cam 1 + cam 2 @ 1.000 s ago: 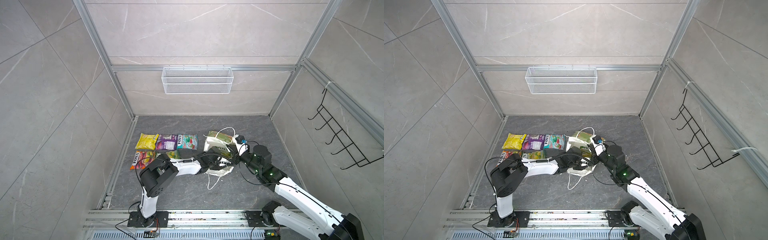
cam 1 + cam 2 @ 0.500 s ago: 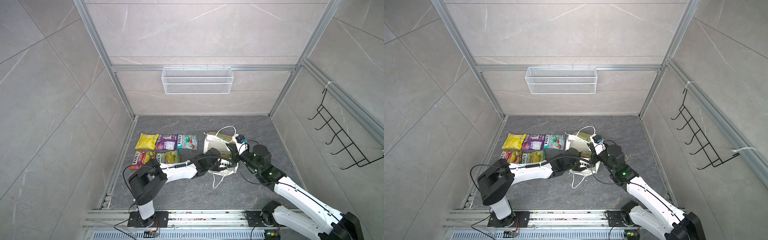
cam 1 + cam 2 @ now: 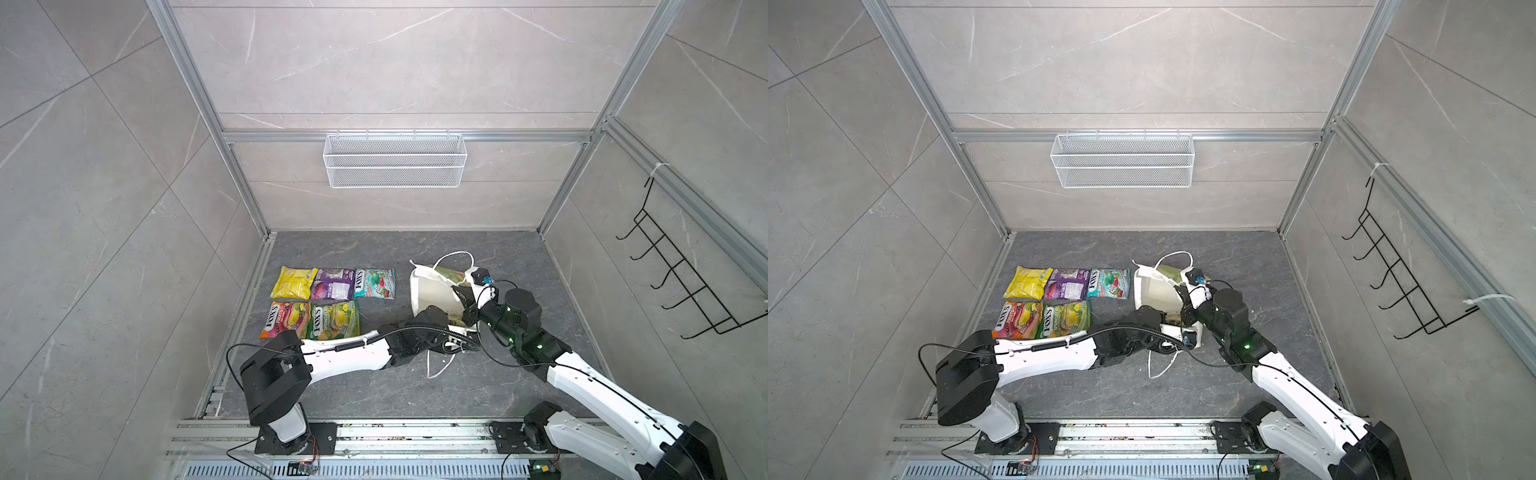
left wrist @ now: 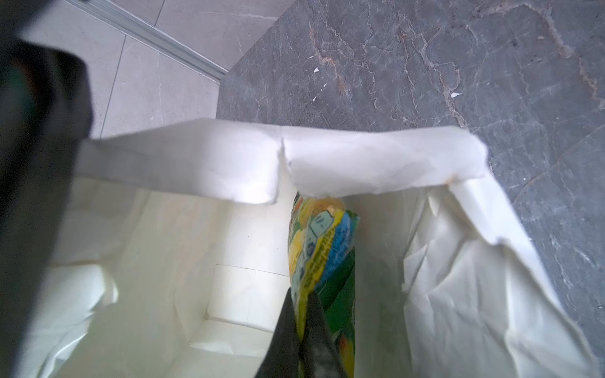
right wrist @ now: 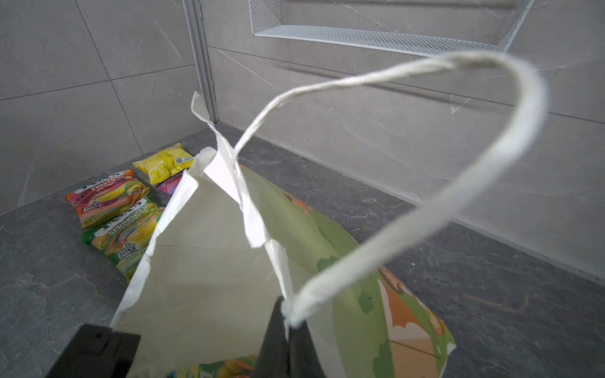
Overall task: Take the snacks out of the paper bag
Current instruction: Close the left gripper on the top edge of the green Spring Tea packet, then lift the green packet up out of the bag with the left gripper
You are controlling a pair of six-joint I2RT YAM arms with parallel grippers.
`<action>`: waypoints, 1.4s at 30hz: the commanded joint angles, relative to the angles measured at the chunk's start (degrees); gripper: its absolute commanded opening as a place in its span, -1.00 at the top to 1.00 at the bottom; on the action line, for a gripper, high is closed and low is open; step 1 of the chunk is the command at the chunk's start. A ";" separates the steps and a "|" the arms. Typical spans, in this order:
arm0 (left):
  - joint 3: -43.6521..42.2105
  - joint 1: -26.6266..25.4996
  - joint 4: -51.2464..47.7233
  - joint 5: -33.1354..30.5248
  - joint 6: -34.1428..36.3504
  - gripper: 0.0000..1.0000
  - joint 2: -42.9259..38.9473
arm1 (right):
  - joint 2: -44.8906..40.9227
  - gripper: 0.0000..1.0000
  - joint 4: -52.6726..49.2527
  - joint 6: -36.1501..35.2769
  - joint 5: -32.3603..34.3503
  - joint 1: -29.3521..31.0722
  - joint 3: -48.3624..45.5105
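Left arm [image 3: 345, 361] flatter (green-yellow packet [image 3: 333, 319] uncovered)

Robot lab cell: silver alu-extrusion frame [image 3: 270, 136], grey stone-look wall panels [image 3: 395, 62], 2 white-black robot arms [image 3: 345, 361] on slotted metal base rail [image 3: 415, 434].

Top views look down; wrist cameras hug the paper bag [image 4: 376, 163].

Bright, even, diffuse light is recorded; shadows are soft. In both top views the aluminium frame posts [image 3: 208, 120] are splayed by wide-angle distortion. The cord handle [image 5: 425, 209] is blurred; the paper bag [image 4: 229, 261] walls glow translucent.
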 commanded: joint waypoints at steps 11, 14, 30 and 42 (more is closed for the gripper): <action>3.80 -2.92 -1.33 -3.55 4.44 1.00 -5.36 | 0.79 1.00 0.56 0.17 0.47 0.22 0.29; 4.14 -3.62 -2.17 -3.48 4.45 1.00 -6.11 | 0.76 1.00 0.02 -0.09 0.31 0.20 0.60; 8.84 -2.70 -10.65 -1.96 1.60 0.96 -1.30 | 3.14 1.00 -2.23 -2.82 -4.76 0.63 2.15; 15.07 4.15 -21.13 9.58 -7.41 0.96 1.61 | 5.04 1.00 -3.28 -5.06 -12.54 2.15 2.47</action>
